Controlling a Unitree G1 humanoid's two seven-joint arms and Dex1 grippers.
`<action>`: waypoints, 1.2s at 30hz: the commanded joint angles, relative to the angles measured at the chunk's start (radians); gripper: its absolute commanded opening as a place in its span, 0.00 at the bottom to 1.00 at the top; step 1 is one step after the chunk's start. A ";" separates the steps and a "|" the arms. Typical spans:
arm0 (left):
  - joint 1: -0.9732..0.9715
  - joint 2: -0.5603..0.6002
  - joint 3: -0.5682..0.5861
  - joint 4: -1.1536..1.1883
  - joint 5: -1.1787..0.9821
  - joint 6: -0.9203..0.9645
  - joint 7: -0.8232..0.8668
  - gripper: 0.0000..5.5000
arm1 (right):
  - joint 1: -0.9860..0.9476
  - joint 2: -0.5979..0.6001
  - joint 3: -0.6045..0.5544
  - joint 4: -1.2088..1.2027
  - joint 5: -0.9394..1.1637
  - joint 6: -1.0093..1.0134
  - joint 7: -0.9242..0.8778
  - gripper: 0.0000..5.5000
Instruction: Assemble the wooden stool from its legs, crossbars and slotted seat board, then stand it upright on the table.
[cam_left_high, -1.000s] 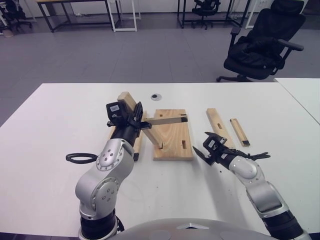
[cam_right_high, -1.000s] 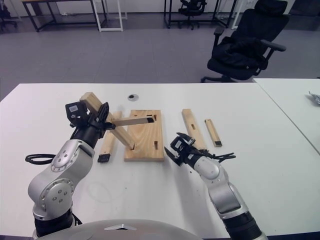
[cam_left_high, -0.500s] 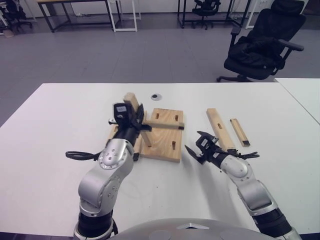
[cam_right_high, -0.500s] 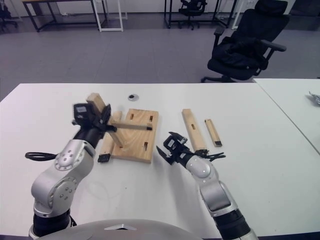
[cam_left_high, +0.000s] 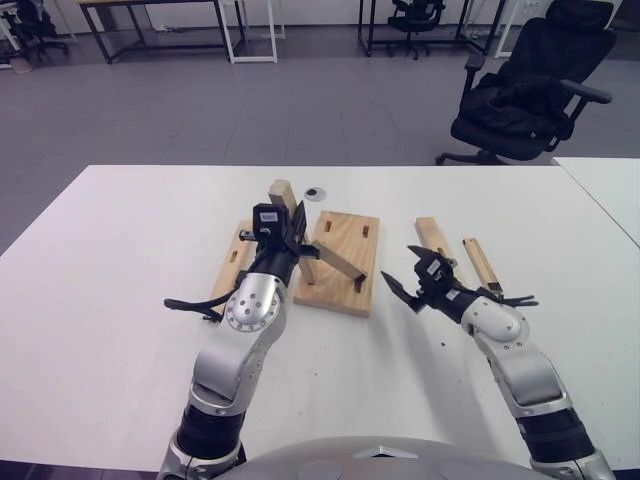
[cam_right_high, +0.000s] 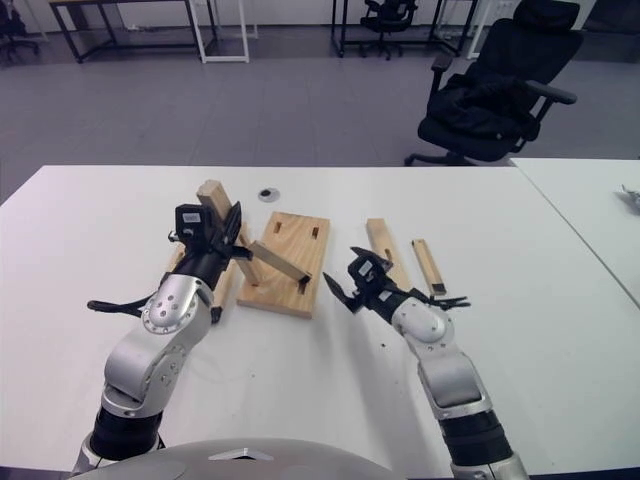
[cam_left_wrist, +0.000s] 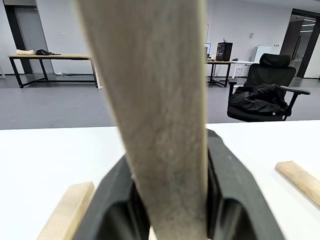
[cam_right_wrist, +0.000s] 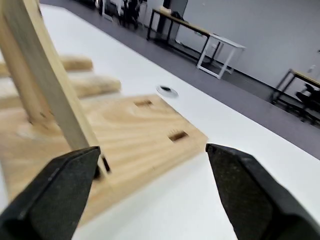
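On the white table (cam_left_high: 100, 250) my left gripper (cam_left_high: 287, 225) clamps one leg (cam_left_high: 282, 192) at the seat board (cam_left_high: 345, 240), right gripper (cam_left_high: 408, 278) wide: most assembly looks undone.

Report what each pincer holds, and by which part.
The left pincer is shut on a wooden leg, gripping its shaft just below the free upper end. The right pincer is open and holds nothing.

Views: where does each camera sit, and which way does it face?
Eye views: head, facing forward and down at the seat board; left gripper and right gripper show.
Left wrist: left arm, facing along the leg in its fingers, toward the chair.
Right wrist: right arm, facing the seat board between its open fingers.
Shared: eye and right wrist, seat board.
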 joint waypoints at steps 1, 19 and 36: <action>0.035 -0.015 0.000 0.026 0.014 0.011 -0.036 0.37 | -0.156 -0.049 0.042 0.045 0.086 0.052 0.180 0.72; -0.050 -0.022 0.100 -0.067 0.031 -0.135 -0.177 0.73 | -0.651 0.005 0.166 0.712 0.129 0.139 0.658 0.44; -0.325 0.030 0.378 -0.063 -0.199 -0.188 -0.336 0.73 | -0.694 0.003 0.027 0.738 0.147 0.061 0.626 0.08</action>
